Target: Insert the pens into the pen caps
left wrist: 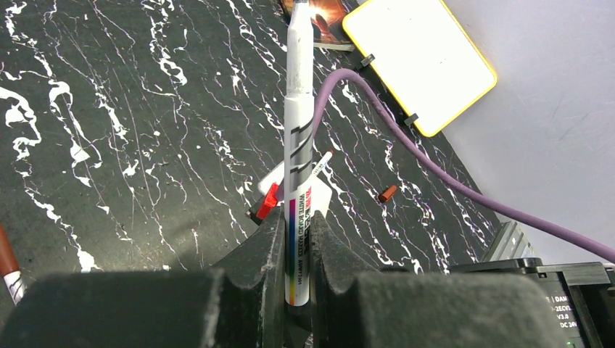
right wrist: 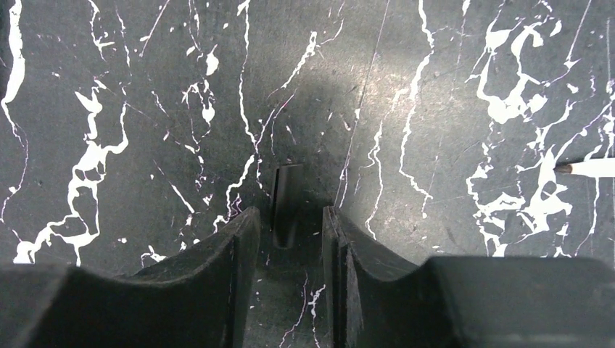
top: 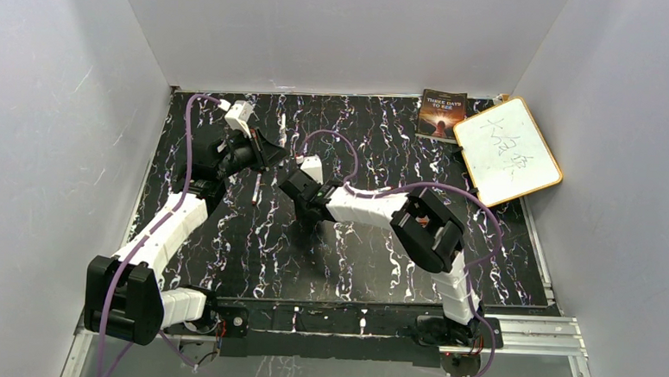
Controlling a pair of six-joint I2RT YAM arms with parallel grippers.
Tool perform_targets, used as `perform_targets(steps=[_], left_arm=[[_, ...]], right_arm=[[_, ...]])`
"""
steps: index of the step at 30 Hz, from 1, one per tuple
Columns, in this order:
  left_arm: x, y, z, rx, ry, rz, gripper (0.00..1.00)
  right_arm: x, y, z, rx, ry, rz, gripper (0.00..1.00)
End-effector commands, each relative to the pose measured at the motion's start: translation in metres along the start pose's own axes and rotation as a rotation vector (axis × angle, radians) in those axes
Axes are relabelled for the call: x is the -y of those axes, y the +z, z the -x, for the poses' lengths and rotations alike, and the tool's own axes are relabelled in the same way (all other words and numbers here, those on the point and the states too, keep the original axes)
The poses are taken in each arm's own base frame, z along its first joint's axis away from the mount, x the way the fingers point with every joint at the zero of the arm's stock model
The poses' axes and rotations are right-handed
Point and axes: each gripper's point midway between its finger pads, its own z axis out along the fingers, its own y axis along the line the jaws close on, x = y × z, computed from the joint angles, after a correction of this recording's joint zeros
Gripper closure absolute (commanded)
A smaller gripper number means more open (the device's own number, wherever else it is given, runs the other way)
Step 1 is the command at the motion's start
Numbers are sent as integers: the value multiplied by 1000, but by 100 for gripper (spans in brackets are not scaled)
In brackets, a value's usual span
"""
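Left gripper, just left of mid-table: clamped on white pen, barrel projecting forward, seemingly presented for capping; right gripper, mid-table: jaws parted astride black cap lying flat, not yet pinched; reddish cap loose nearby.

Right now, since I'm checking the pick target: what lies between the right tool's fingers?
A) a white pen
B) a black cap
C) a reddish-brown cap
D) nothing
B: the right wrist view shows a short black cap between the right tool's open fingers, a gap on each side.
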Motion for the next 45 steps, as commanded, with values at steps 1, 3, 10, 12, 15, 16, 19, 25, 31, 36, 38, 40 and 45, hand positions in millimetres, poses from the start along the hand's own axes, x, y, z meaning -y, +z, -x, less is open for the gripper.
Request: perform_targets(steps=[1, 3, 10, 12, 15, 16, 19, 25, 31, 36, 38, 40, 45], left_arm=[[12, -7, 9, 28, 40, -24, 100], [12, -6, 9, 28, 40, -24, 100], [13, -7, 9, 28, 46, -26, 100], [12, -7, 9, 28, 47, -22, 100], [12, -7, 8, 27, 47, -20, 100], [12, -7, 9, 27, 49, -21, 100], [12, -7, 9, 28, 50, -18, 100], [13, -9, 11, 34, 58, -17, 100], [14, -10, 12, 39, 63, -15, 100], [13, -10, 12, 41, 65, -7, 100], [13, -10, 13, 44, 66, -8, 100], [12, -10, 15, 50, 65, 1, 100], [-3, -15, 38, 96, 28, 93, 100]], right_arm=[[-2, -1, 27, 58, 17, -2, 63], [-1, 1, 29, 56, 16, 0, 63], [-4, 8, 26, 14, -25, 9, 68], [-4, 7, 24, -2, -36, 11, 68], [-3, 7, 18, -28, -56, 12, 71], [-3, 7, 17, -34, -60, 14, 71], [0, 5, 13, -53, -74, 8, 72], [3, 7, 5, -81, -111, 6, 78], [0, 16, -4, -112, -135, 16, 94], [1, 12, -4, -113, -126, 25, 100], [3, 5, 0, -89, -109, 37, 100], [6, -6, 6, -58, -86, 53, 100], [22, -29, 12, 15, -38, 67, 100]])
